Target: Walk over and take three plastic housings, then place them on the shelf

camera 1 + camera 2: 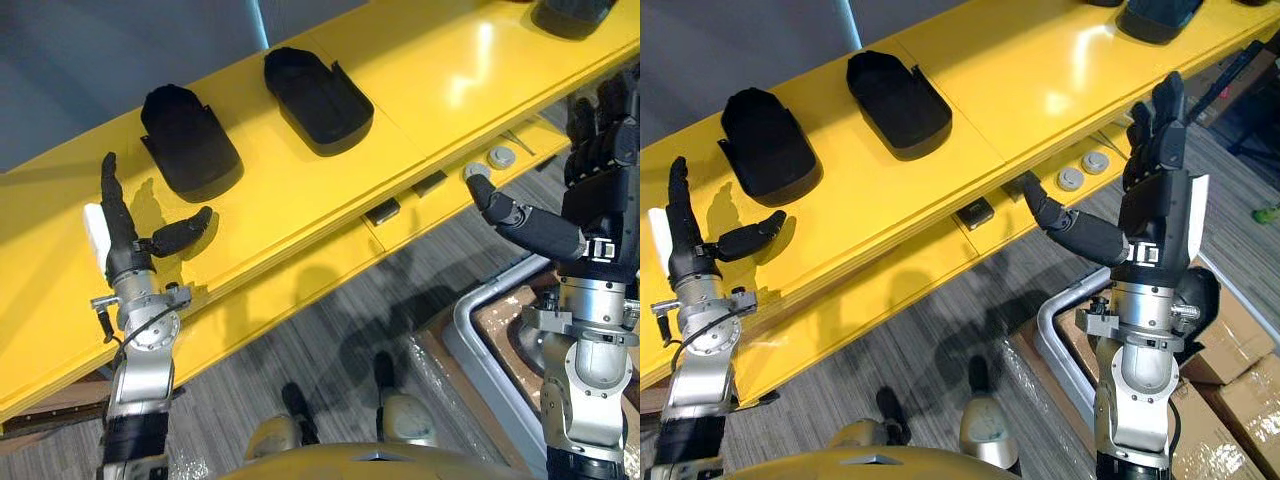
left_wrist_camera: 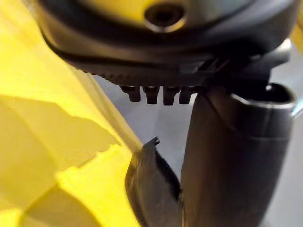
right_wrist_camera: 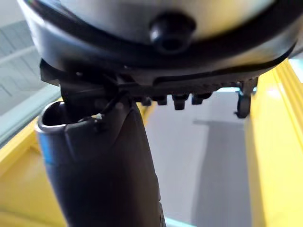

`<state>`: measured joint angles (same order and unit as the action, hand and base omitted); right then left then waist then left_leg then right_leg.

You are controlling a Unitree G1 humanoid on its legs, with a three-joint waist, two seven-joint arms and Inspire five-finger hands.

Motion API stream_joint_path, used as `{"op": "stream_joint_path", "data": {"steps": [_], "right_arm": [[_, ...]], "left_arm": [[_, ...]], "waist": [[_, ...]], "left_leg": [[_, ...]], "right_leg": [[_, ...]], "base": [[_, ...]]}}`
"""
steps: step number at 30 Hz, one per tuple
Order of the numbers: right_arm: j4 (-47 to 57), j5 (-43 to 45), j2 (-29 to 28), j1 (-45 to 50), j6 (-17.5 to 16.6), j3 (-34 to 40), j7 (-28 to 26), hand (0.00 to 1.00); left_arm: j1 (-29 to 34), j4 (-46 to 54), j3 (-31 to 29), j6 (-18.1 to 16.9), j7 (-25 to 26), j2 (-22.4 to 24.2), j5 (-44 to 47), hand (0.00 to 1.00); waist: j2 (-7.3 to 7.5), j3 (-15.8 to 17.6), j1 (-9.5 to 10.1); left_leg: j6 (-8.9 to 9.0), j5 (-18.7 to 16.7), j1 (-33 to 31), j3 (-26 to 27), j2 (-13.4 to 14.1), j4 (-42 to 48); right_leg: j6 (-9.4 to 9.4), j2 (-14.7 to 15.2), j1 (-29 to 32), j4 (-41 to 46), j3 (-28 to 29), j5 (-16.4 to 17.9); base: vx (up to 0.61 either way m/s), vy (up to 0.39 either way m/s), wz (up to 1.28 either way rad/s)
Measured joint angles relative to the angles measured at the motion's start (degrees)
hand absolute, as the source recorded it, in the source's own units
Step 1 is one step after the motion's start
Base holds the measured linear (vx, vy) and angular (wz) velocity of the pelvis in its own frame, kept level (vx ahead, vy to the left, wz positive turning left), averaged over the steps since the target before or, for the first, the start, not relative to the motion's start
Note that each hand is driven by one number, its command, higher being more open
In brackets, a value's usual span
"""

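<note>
The left hand (image 1: pixel 122 245), empty with fingers straight and thumb spread wide, hovers over the yellow surface (image 1: pixel 300 200) just beside the nearest plastic housing (image 1: pixel 188 140), while the right hand (image 1: pixel 1155 215) is equally open and empty, so I judge the first pickup not yet begun, calling for a forward reach and a closing grasp.

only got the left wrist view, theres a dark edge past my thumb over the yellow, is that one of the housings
Observer: Yes, that is the nearest housing; the left hand is open beside it and holds nothing.
Operator: how many housings are there in all
Observer: At least four on the yellow surface: a second housing lies to the right of the nearest one, and the others lie far off to the right.
Operator: and my right hand
Observer: The right hand is open and empty, raised off the front edge of the yellow surface, above the floor.
</note>
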<state>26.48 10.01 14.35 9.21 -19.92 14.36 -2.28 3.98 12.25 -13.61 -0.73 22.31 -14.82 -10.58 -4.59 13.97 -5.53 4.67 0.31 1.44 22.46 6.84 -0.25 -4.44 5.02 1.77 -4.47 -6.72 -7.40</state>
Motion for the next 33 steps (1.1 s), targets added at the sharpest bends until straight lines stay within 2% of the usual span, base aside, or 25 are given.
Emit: {"op": "stream_joint_path", "data": {"steps": [2, 5, 8, 11, 14, 15, 18, 20, 23, 28, 33], "right_arm": [[0.1, -1.3, 0.9, -0.5, 0.1, -2.7, -1.8, 1.0], [-1.7, -2.9, 6.0, -6.4, 0.7, -7.4, -5.0, 1.0], [-10.1, -2.9, 10.5, -17.6, 3.7, -11.6, -7.9, 1.0], [-16.8, -3.0, 13.4, -23.7, 7.4, -14.9, -10.2, 1.0], [-20.0, -3.2, 14.8, -27.4, 8.9, -18.9, -13.2, 1.0], [-20.3, -5.7, 15.0, -28.7, 8.9, -20.5, -13.8, 1.0], [-22.8, -11.2, 15.9, -31.8, 8.0, -24.4, -13.9, 1.0], [-25.9, -14.2, 17.4, -33.6, 6.9, -27.2, -13.7, 1.0], [-29.7, -16.7, 17.5, -34.9, 7.0, -28.9, -13.1, 1.0], [-35.0, -21.1, 17.6, -35.8, 8.9, -30.3, -8.8, 1.0], [-39.7, -25.6, 17.5, -38.1, 13.4, -30.3, -3.5, 1.0]], "left_arm": [[1.7, 4.4, -1.4, -2.7, -2.0, 1.8, 3.8, 1.0], [4.2, 9.1, -2.4, -8.1, -5.6, 3.4, 9.2, 1.0], [6.2, 10.7, -3.0, -11.9, -9.9, 3.6, 16.5, 1.0], [8.2, 11.0, -3.2, -14.7, -13.0, 3.6, 20.5, 1.0], [10.1, 11.0, -3.2, -15.2, -13.8, 3.6, 22.3, 1.0], [10.4, 11.0, -3.2, -15.2, -13.8, 3.6, 23.0, 1.0], [10.7, 11.0, -3.0, -15.2, -14.1, 3.6, 23.8, 1.0], [11.2, 11.0, -2.7, -15.3, -15.0, 3.6, 24.3, 1.0], [12.7, 11.0, -2.2, -15.4, -15.4, 3.6, 26.1, 1.0], [12.9, 11.0, -0.5, -16.1, -15.5, 4.0, 28.5, 1.0], [13.8, 11.0, 0.2, -16.8, -16.2, 5.8, 29.2, 1.0]], "waist": [[-0.05, -0.1, 1.07], [0.11, -0.5, 3.27], [1.19, -2.5, 5.65], [2.94, -4.1, 8.11], [4.2, -5.0, 9.96], [4.56, -5.2, 10.31], [5.13, -5.5, 10.35], [5.53, -5.8, 11.06], [5.73, -5.9, 11.95], [5.77, -5.9, 13.1], [5.78, -5.9, 13.25]], "left_leg": [[-0.04, 0.0, 0.6, -1.4, 0.1, 0.1], [-0.34, 0.5, 1.1, -4.2, -0.4, -0.1], [-0.49, 1.9, 1.1, -7.2, -0.7, -1.0], [-0.32, 3.8, 1.1, -10.5, -1.0, -2.7], [-0.12, 4.8, 1.1, -12.6, -1.4, -4.0], [-0.23, 5.3, 1.0, -13.4, -1.5, -4.3], [-0.32, 5.6, 1.1, -14.7, -2.0, -4.5], [-0.47, 5.7, 1.0, -15.8, -2.4, -4.6], [-0.63, 5.9, 0.9, -16.8, -2.6, -4.6], [-0.56, 6.2, 0.6, -18.2, -3.2, -4.6], [-0.98, 6.6, -0.1, -19.4, -3.3, -4.6]], "right_leg": [[-0.02, 0.2, -1.5, 0.0, -1.7, 0.2], [-0.21, 0.8, -3.5, 0.0, -4.8, 0.7], [-0.15, 1.0, -4.8, 0.0, -7.9, 0.9], [0.0, 1.0, -6.3, 0.0, -11.6, 1.4], [0.15, 1.3, -7.1, 0.0, -13.8, 1.6], [0.21, 1.6, -7.3, 0.0, -14.6, 1.7], [0.17, 2.0, -8.0, 0.0, -15.9, 2.0], [0.02, 2.3, -8.6, 0.0, -17.0, 2.4], [0.14, 2.5, -8.9, 0.4, -18.1, 2.9], [-0.16, 2.9, -9.0, 1.5, -19.1, 3.3], [-0.17, 3.0, -9.0, 1.4, -20.0, 3.3]], "base": [[-0.04, -0.005, 0.34], [-0.05, 0.011, 0.45], [-0.06, 0.001, 0.53], [-0.03, -0.001, 0.61], [-0.04, 0.025, 0.45], [-0.02, 0.029, 0.24], [-0.03, 0.024, 0.27], [-0.02, 0.024, 0.27], [0.0, 0.006, 0.19], [0.01, 0.008, 0.14], [0.01, -0.01, 0.12]]}}
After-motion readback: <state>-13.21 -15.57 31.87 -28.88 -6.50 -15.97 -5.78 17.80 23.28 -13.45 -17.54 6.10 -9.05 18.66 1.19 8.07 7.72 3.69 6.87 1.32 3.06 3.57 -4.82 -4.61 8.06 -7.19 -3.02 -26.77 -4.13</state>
